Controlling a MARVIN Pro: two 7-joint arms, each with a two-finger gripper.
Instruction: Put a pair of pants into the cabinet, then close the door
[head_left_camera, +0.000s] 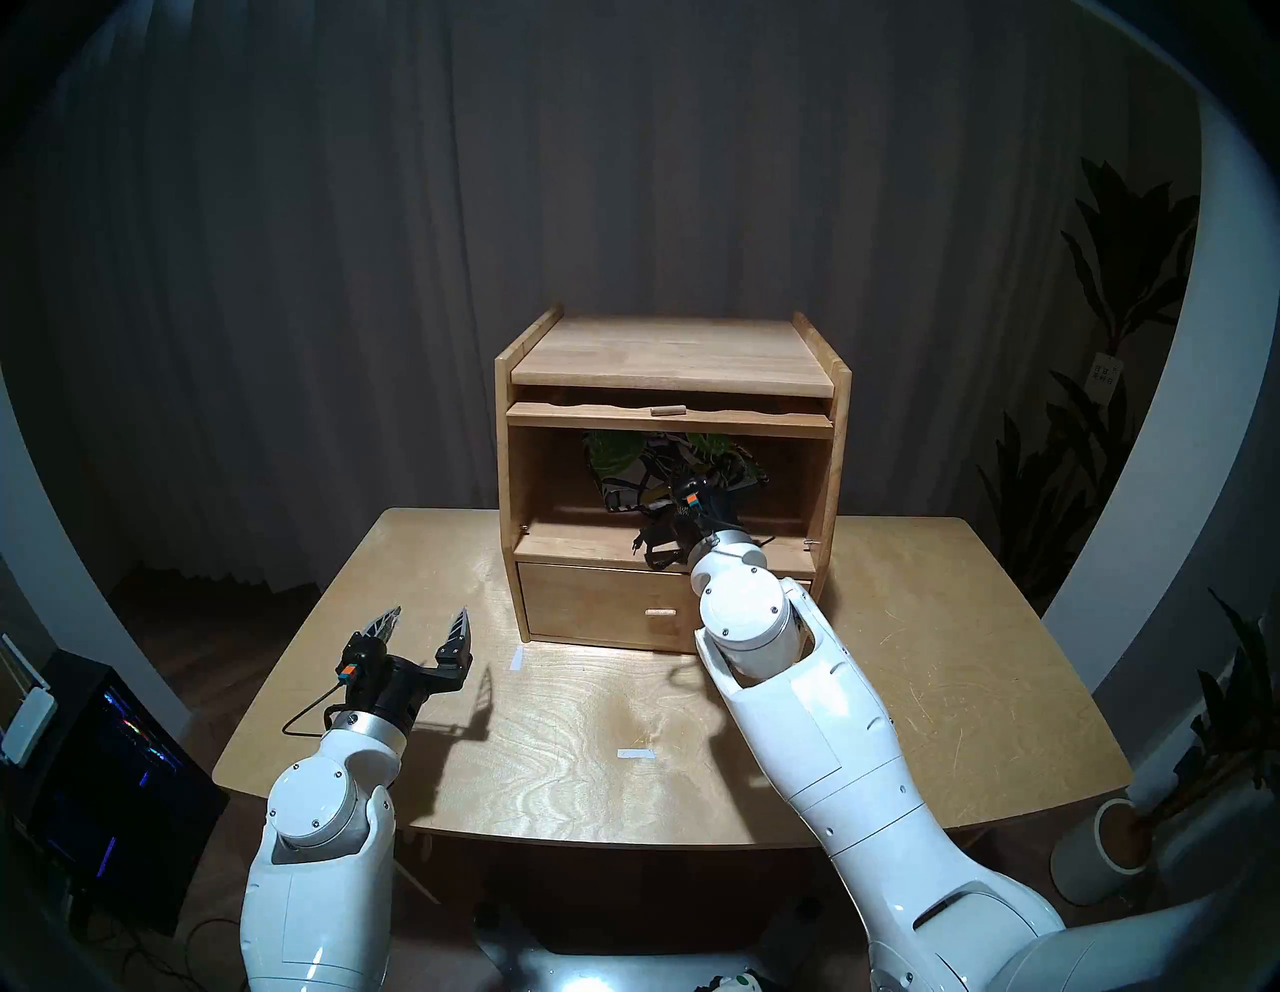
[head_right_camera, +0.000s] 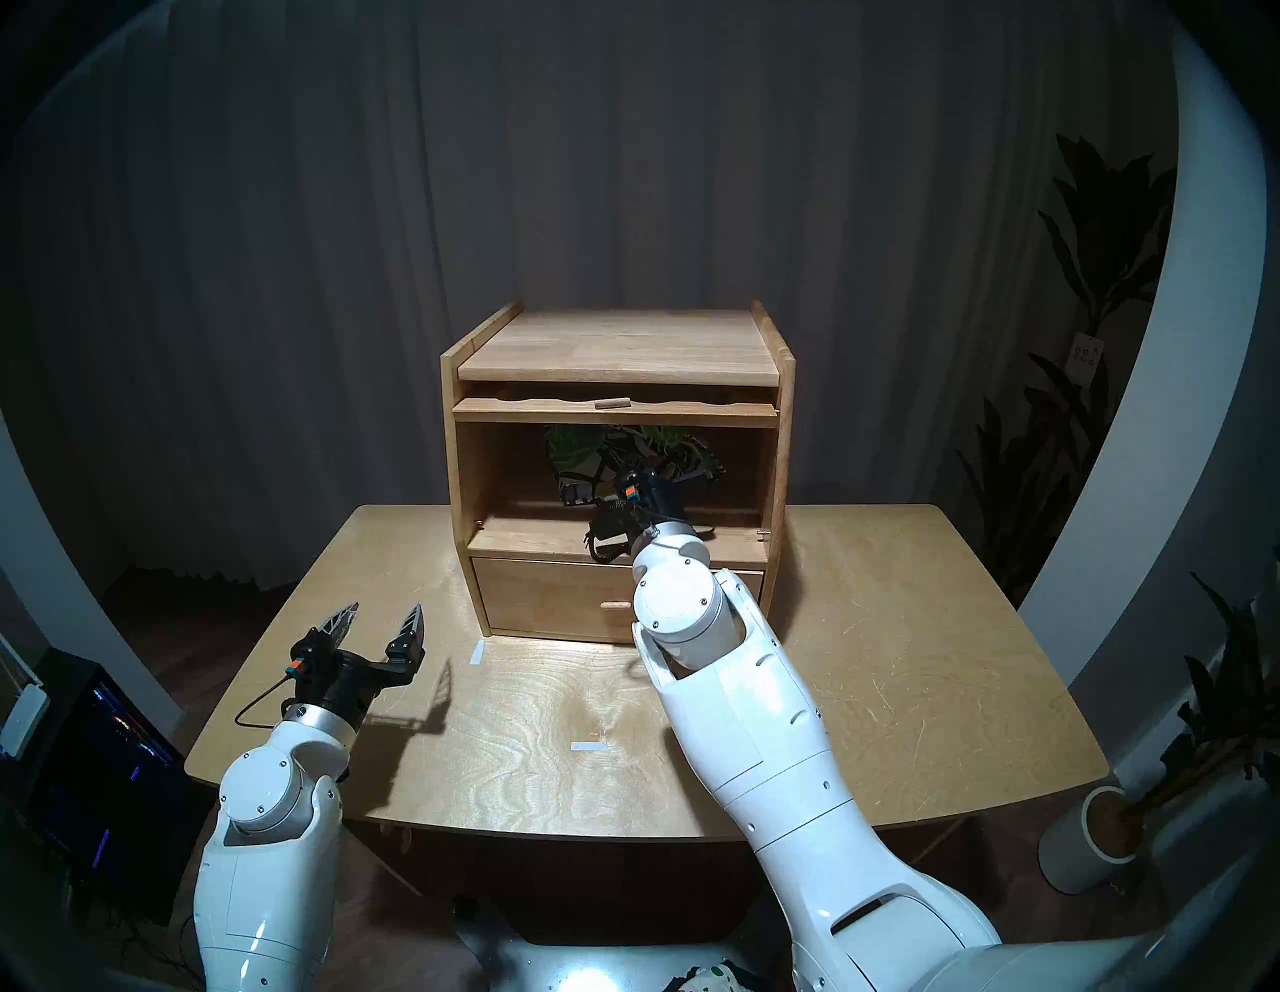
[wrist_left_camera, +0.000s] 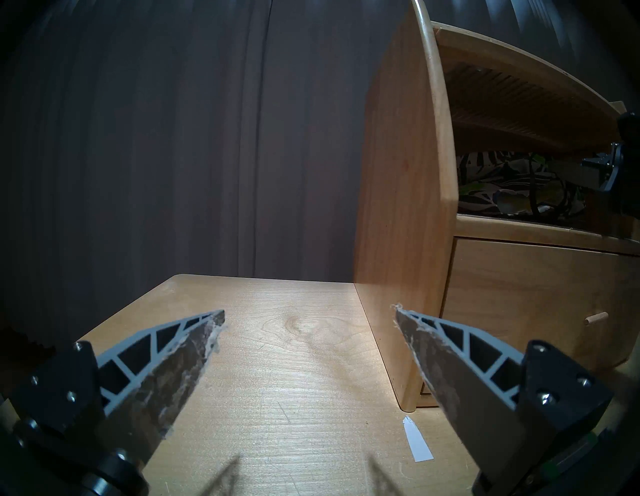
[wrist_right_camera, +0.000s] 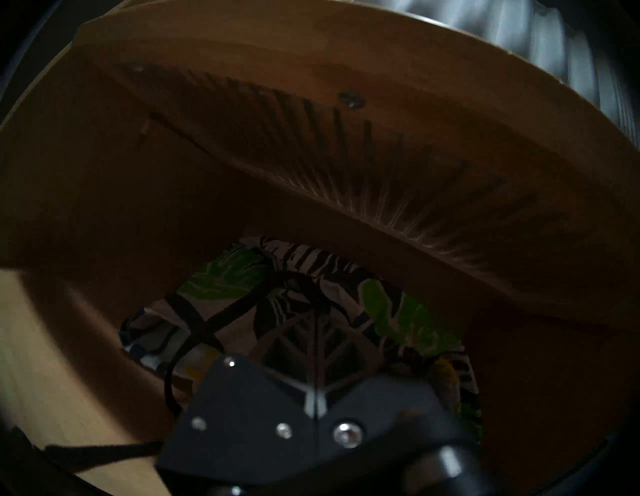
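The pants (head_left_camera: 651, 464) sit inside the cabinet's (head_left_camera: 672, 360) upper compartment, pinched between the right gripper's (wrist_right_camera: 313, 332) closed fingers, the black drawstring (head_left_camera: 654, 547) trailing over the front ledge. The door (head_left_camera: 668, 414) lies raised flat under the cabinet top, its peg handle facing out. The left gripper (head_left_camera: 429, 623) hovers over the worktop (head_left_camera: 935, 658) left of the cabinet, fingers spread wide and empty.

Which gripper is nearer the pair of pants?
Right. The right gripper is inside the cabinet, shut on the pair of pants. The left gripper hovers open over the table, outside the cabinet.
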